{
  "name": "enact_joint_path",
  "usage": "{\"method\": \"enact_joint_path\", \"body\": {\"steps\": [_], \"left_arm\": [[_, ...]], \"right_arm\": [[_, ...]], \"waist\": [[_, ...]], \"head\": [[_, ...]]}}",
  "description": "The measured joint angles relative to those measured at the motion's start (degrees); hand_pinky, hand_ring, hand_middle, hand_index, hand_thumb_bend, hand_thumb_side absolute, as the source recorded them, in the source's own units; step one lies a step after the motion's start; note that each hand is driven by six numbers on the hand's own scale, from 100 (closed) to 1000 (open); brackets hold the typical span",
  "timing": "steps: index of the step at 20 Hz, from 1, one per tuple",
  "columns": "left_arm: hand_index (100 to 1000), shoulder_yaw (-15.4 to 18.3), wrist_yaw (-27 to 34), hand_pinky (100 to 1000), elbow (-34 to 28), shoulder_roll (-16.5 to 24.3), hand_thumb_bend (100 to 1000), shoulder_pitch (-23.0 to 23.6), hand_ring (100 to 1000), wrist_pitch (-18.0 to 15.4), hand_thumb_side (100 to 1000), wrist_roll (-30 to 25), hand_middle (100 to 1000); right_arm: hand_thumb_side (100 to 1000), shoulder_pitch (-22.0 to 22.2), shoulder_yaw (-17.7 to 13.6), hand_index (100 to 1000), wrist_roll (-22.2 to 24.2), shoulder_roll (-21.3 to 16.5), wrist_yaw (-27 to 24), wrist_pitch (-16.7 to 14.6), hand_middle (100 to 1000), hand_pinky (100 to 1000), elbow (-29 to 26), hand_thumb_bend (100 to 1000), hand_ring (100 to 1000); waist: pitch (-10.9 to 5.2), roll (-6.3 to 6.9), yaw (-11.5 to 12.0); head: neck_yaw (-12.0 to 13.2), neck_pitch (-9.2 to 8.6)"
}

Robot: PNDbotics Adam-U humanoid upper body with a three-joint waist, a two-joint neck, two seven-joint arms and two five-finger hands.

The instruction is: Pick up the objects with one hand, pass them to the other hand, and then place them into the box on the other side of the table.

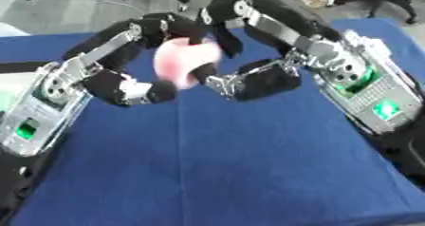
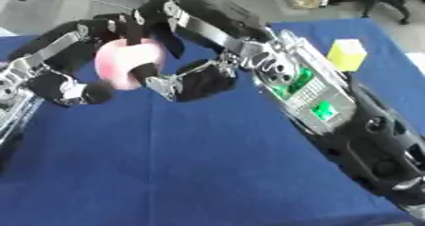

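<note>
pink ball [image 1: 184, 59] between left robot hand [image 1: 124, 85] and right robot hand [image 1: 257, 78] (both curled round it)

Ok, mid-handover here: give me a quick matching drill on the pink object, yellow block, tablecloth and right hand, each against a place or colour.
Things:
1. pink object
2. yellow block
3. tablecloth
4. right hand

Matches:
A. blue
B. alone on the table's far right
C. between both hands, off the table
D. reaches in from the lower right

Pairs: 1-C, 2-B, 3-A, 4-D
</note>
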Motion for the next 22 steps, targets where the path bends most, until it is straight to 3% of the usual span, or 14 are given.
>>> {"method": "enact_joint_path", "body": {"steps": [11, 22], "left_arm": [[786, -0.3, -1.0, 762, -0.1, 0.0, 608, 0.0, 733, 0.2, 621, 1.3, 805], [734, -1.5, -1.2, 693, 0.0, 0.0, 581, 0.0, 641, -1.8, 585, -4.0, 730]], "right_arm": [[100, 0.8, 0.5, 351, 0.2, 0.0, 1.5, 0.0, 161, 629, 0.0, 100, 278], [100, 1.0, 0.8, 352, -0.1, 0.1, 1.6, 0.4, 161, 621, 0.0, 100, 277]], "waist": [[0.0, 0.0, 0.1], [0.0, 0.0, 0.1]], "head": [[-0.2, 0.0], [-0.2, 0.0]]}}
